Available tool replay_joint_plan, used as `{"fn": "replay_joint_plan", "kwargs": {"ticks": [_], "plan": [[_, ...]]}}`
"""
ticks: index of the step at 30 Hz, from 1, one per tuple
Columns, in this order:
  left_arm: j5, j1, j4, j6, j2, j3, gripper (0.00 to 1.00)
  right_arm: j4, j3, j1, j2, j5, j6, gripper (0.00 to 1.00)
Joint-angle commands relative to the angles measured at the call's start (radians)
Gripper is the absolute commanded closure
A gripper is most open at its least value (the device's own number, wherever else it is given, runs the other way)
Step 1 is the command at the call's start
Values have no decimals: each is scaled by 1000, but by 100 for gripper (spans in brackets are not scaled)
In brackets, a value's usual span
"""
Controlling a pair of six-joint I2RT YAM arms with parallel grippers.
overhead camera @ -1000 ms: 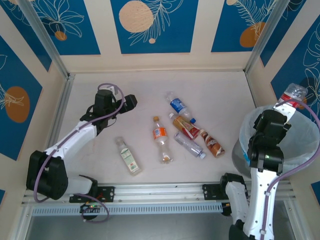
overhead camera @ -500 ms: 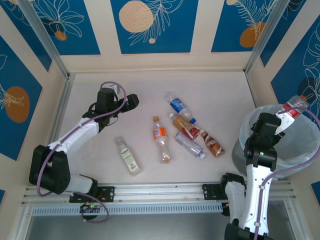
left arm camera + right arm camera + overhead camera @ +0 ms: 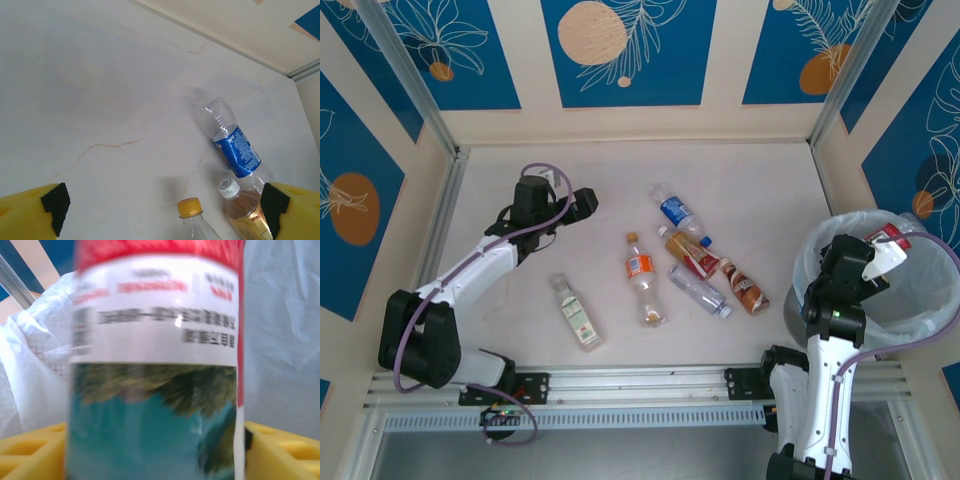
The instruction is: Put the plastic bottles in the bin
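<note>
Several plastic bottles lie mid-table: a blue-labelled one [image 3: 678,215], an amber one with a red label [image 3: 692,255], an orange-labelled one [image 3: 640,270], a clear one [image 3: 700,292], a brown one [image 3: 745,288] and a green-labelled one [image 3: 577,313]. My left gripper [image 3: 582,203] hovers open, left of the blue-labelled bottle [image 3: 235,150], nothing between its pads [image 3: 55,200]. My right gripper [image 3: 875,262] is over the bin [image 3: 920,295]. A red-and-teal labelled bottle [image 3: 155,365] stands between its yellow fingers [image 3: 280,445], motion-blurred while fingers and bag look sharp. The jaws have parted.
The bin's white bag [image 3: 285,340] lies close behind the bottle. Blue-patterned walls and metal posts [image 3: 415,90] fence the table. A rail [image 3: 640,385] runs along the near edge. A yellow-capped bottle neck [image 3: 192,210] sits just ahead of the left jaws.
The right arm has lowered the red-labelled bottle from above the bin's rim into its mouth, and the jaws have widened. The left gripper shifted slightly and then stayed still.
</note>
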Motion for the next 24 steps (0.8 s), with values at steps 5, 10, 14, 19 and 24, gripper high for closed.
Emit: {"fn": "replay_joint_plan", "kwargs": {"ticks": [5,10,14,19,24], "plan": [[-16,8,-19,-6,0,31,1,-11,16,7,-10,22,39,14],[-28,9,-28,-12,2,34,1,-56,67,6,-7,8,71,10],[-45,9,-34,-11,0,33,1,-117,124,8,-2,-32,86,8],[-50,11,-37,-13,8,37,1,-195,190,20,-3,-43,105,5],[-47,10,-41,-16,10,40,1,-239,249,46,-18,-77,104,4]]}}
